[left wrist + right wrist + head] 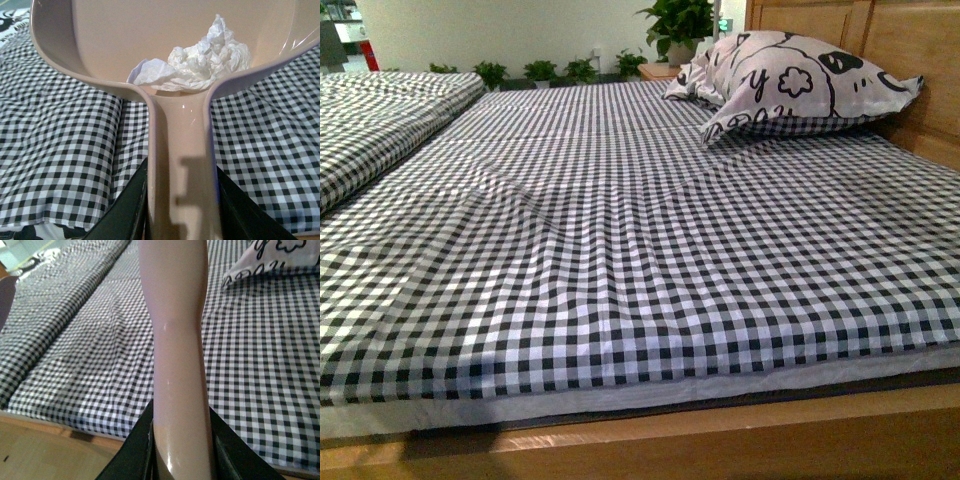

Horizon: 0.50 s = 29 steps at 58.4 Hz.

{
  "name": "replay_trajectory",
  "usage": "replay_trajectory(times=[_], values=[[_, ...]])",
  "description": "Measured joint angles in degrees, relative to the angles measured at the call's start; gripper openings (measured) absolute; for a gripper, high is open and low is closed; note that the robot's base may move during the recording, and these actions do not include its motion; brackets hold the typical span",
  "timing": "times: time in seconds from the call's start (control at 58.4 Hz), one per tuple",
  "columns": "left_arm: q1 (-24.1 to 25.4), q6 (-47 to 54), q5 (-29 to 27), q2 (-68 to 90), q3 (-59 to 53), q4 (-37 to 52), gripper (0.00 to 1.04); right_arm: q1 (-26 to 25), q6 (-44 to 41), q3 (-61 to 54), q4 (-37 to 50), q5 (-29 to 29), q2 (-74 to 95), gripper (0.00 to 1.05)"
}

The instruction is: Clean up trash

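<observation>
The crumpled white tissue wad [200, 62] is seen lying inside the pink plastic dustpan [115, 45], near its handle, which is clamped by the left gripper [182, 210]. A smooth pink handle [175, 340] is clamped by the right gripper [182, 450] above the black-and-white checked bedsheet [620, 260].

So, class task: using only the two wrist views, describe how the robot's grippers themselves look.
Little of them shows. The left gripper appears as two dark, nearly black fingers with flat, angular faces that widen toward the camera. The right gripper looks the same: two dark angular fingers with straight edges. No cables, markings or arm links are visible, and neither arm appears in the front view.
</observation>
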Motion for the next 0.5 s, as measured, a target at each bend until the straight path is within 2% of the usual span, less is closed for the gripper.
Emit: replay_trajectory(times=[0.291,0.497], values=[[-5.7,-2.4,-5.4,-14.3,0.0,-8.2,0.28,-7.7,5.0,1.4,-3.4,-6.7,-11.1,0.2],[-14.5,-4.2,-14.4,-21.1,-0.2,-11.8,0.28,-15.6,7.8,1.4,-4.9,-14.0,-16.5,0.2]])
